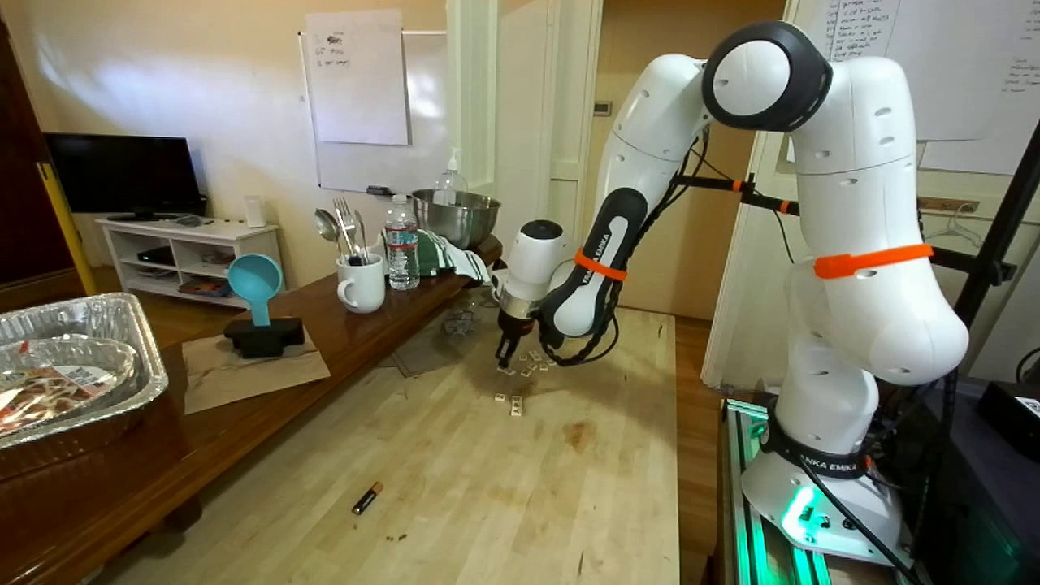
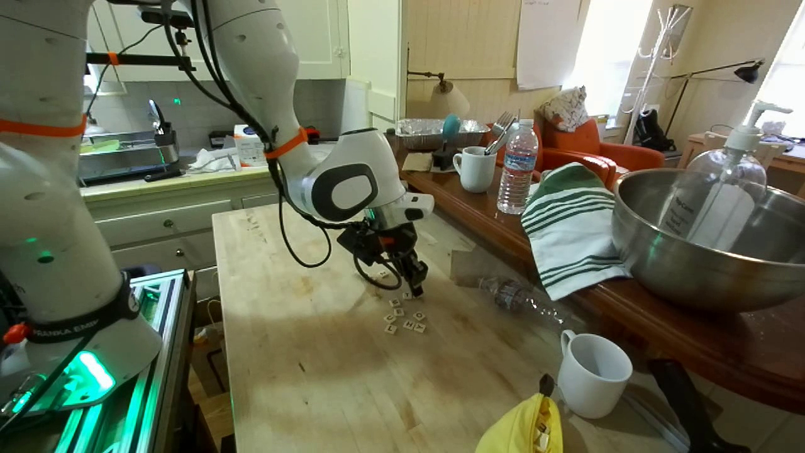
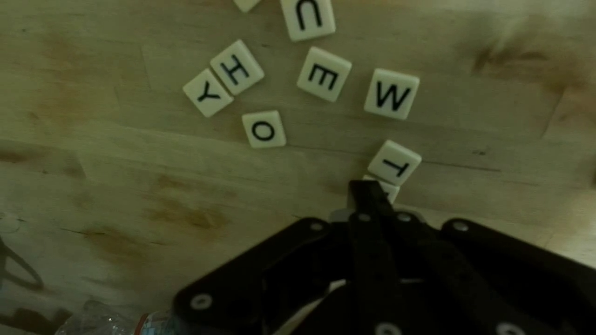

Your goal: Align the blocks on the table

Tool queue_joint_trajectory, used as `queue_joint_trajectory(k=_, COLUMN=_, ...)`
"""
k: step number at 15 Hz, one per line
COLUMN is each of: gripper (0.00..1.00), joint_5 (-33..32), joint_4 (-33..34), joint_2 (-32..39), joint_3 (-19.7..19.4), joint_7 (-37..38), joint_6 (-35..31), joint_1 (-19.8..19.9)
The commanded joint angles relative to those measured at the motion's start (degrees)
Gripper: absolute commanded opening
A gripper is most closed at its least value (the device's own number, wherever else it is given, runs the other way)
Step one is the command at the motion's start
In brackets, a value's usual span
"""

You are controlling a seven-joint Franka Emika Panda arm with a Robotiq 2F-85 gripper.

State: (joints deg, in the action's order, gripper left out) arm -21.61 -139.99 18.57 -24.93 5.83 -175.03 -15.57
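Note:
The blocks are small cream letter tiles lying scattered on the pale wood table (image 1: 487, 504), and they show in both exterior views (image 1: 517, 405) (image 2: 408, 324). In the wrist view, T (image 3: 395, 163) touches a tile (image 3: 391, 190) partly hidden behind my fingertips. W (image 3: 391, 94), E (image 3: 324, 74) and U (image 3: 308, 18) lie apart above. H (image 3: 237, 67) and Y (image 3: 208, 93) touch side by side, with O (image 3: 264, 129) just below. My gripper (image 3: 370, 190) points down at the tiles with its fingers shut together. No tile shows between them; contact with the partly hidden tile is unclear.
A battery (image 1: 367, 498), a lying plastic bottle (image 2: 516, 296), a white mug (image 2: 594, 377) and a yellow pouch (image 2: 522, 428) are on the table. The raised brown counter (image 1: 325, 341) alongside holds a foil tray (image 1: 138, 366), a water bottle (image 1: 402, 244) and a steel bowl (image 2: 704, 270).

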Motion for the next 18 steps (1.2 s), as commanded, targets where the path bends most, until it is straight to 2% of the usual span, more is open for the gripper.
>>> queue_joint_trajectory(k=1, gripper=0.00, joint_5=-0.1, joint_4=0.7, joint_2=2.2, joint_3=-0.2, joint_7=0.7, joint_6=-0.2, joint_1=-0.7)
queue_joint_trajectory(k=4, gripper=0.00, joint_5=0.8, joint_4=0.3, joint_2=1.8, joint_3=1.9, joint_7=-0.4, joint_6=0.6, joint_1=0.2)
queue_joint_trajectory(k=10, gripper=0.00, joint_5=3.3, joint_4=-1.1, joint_2=-0.4, joint_3=10.1, joint_7=-2.7, joint_6=3.7, joint_1=4.4)
queue_joint_trajectory(k=12, gripper=0.00, joint_5=4.5, joint_4=-1.2, joint_2=-1.2, joint_3=12.8, joint_7=-3.2, joint_6=6.4, joint_1=5.7)
queue_joint_trajectory(k=18, gripper=0.00, joint_5=3.6, joint_4=-0.7, joint_2=-3.2, joint_3=16.0, joint_7=-1.8, joint_6=17.0, joint_1=6.7)
